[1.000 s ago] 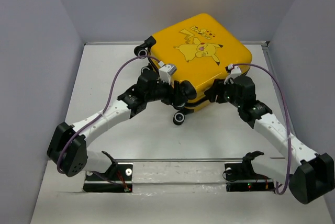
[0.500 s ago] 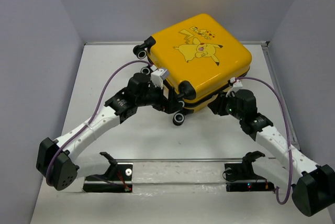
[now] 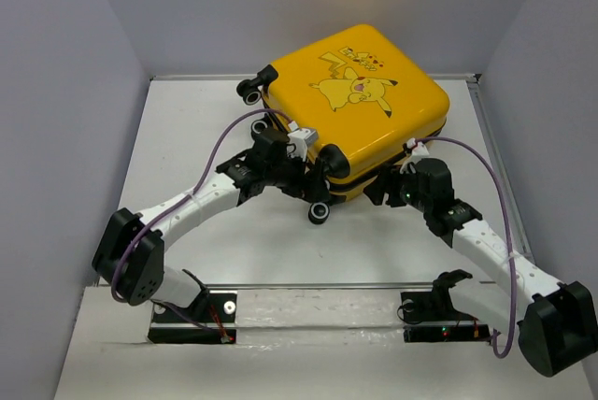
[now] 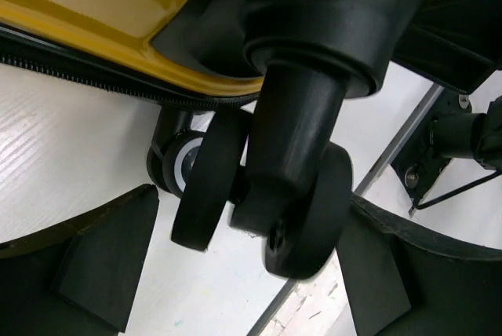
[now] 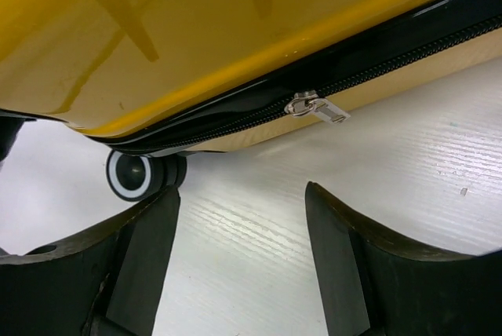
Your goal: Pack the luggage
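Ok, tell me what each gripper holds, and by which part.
Nothing held: left gripper jaws stand open astride a luggage wheel; right gripper jaws open near the zipper pull.

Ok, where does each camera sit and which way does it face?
Top external: above and behind, looking down on the luggage; left arm, right arm show.
Left wrist: low, facing a black wheel; left gripper frames it.
Right wrist: low, facing the zipper pull; right gripper below.
Shared: both wrist views show the zipper seam.
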